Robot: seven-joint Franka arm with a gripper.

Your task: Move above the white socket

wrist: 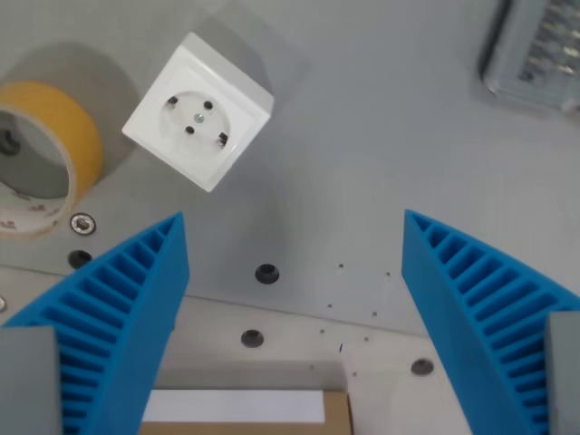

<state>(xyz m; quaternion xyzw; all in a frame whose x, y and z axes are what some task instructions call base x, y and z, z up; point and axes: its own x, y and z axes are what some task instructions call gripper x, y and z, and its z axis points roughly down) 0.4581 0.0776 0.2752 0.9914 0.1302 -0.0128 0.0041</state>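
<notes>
gripper [294, 245] wide open, blue fingers [136, 308] holding nothing — white socket [198, 111] lies far left on grey table [362, 136], tape roll [41, 159] just left of it.

The socket [198, 111] lies on the table [362, 136], a tape roll [45, 154] just beside it at the wrist view's left.

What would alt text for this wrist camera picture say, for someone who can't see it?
A white socket lies on a grey table, up and to the wrist view's left of the open blue gripper. A roll of yellow tape sits at the left edge beside it.
</notes>
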